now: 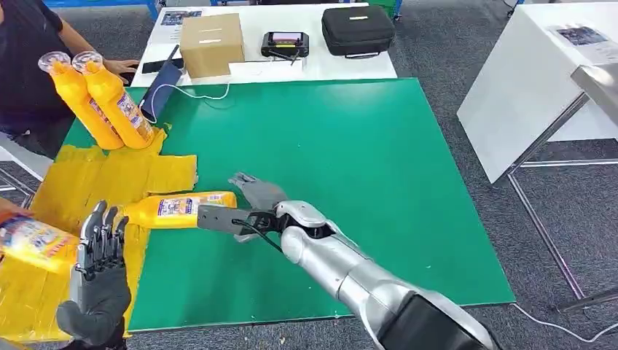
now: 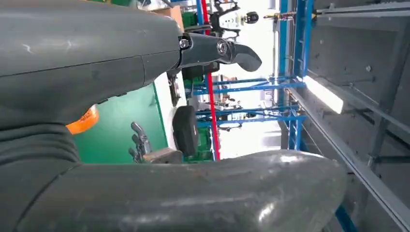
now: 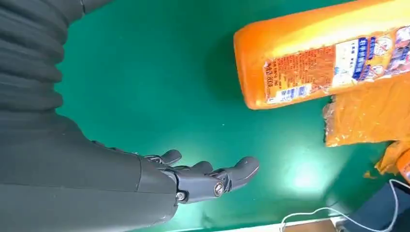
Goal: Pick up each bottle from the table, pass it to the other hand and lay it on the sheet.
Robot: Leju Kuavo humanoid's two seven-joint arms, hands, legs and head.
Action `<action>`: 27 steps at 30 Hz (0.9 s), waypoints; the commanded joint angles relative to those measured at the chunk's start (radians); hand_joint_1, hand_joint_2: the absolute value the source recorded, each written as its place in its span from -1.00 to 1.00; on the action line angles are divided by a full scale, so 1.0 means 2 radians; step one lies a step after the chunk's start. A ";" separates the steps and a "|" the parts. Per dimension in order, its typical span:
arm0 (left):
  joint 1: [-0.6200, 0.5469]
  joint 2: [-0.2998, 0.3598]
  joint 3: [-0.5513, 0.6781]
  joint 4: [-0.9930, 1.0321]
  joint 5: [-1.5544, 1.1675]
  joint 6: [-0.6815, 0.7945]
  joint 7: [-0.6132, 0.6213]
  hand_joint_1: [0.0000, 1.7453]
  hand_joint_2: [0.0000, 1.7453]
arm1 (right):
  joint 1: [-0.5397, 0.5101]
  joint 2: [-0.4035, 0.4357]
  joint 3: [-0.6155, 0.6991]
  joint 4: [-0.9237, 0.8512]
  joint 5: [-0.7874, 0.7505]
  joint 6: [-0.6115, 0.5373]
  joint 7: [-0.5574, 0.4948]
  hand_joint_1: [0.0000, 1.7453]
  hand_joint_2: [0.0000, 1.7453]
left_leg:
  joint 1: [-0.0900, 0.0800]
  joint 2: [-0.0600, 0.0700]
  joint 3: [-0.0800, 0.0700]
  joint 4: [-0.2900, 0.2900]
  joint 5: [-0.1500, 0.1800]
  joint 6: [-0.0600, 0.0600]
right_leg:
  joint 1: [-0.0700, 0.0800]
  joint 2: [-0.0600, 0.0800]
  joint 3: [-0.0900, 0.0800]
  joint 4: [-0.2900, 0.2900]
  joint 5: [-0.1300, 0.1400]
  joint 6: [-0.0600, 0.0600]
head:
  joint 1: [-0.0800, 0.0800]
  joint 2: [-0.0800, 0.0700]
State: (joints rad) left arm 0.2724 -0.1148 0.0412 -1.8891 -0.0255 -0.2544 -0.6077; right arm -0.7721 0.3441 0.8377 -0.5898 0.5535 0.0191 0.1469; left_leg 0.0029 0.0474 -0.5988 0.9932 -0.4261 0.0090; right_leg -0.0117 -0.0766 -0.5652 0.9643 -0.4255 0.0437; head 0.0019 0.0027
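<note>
A yellow bottle (image 1: 178,209) with a blue and white label lies on its side, its cap end on the yellow sheet (image 1: 87,182) and its base on the green mat (image 1: 350,168). My right hand (image 1: 248,204) is open just beside the base; in the right wrist view my right hand (image 3: 203,179) has its fingers spread a gap away from the lying bottle (image 3: 329,53). My left hand (image 1: 98,273) is raised over the sheet's near part, open and holding nothing. A person's hand is moving another bottle (image 1: 33,244) over the sheet left of it. Two more bottles (image 1: 102,102) stand leaning at the sheet's far end.
A person (image 1: 29,58) sits at the far left beside the standing bottles. Beyond the mat stand a cardboard box (image 1: 211,44), a small screen device (image 1: 286,44), a black case (image 1: 357,29) and a blue object (image 1: 160,91) with a cable. A white table (image 1: 539,73) is at right.
</note>
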 commanded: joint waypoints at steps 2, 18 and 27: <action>-0.006 -0.012 0.000 0.002 -0.005 -0.007 0.008 -1.00 -1.00 | -0.018 -0.023 0.013 0.025 0.009 -0.002 0.003 -1.00 1.00 | 0.000 -0.002 0.001 0.000 0.000 0.000 | 0.000 0.001 0.001 0.000 0.000 -0.001 | 0.000 0.000; -0.022 -0.005 -0.012 0.007 0.016 0.001 0.009 -1.00 -1.00 | -0.024 -0.028 0.008 0.027 0.029 0.006 0.003 -1.00 1.00 | 0.001 -0.003 0.002 0.000 0.000 0.000 | 0.000 0.002 0.002 0.000 -0.001 -0.001 | 0.000 0.000; -0.027 -0.003 -0.015 0.011 0.021 0.002 0.012 -1.00 -1.00 | -0.027 -0.027 0.007 0.033 0.032 0.008 0.003 -1.00 1.00 | 0.000 -0.002 0.001 0.000 0.000 0.000 | 0.000 0.001 0.001 0.000 0.000 -0.001 | 0.000 0.000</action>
State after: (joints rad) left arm 0.2520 -0.1297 0.0355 -1.9055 0.0095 -0.2544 -0.5947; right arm -0.7716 0.3082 0.8377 -0.5814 0.6149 0.0229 0.1488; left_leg 0.0029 0.0477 -0.5986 0.9933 -0.4260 0.0090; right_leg -0.0117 -0.0764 -0.5652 0.9643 -0.4253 0.0437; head 0.0019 0.0027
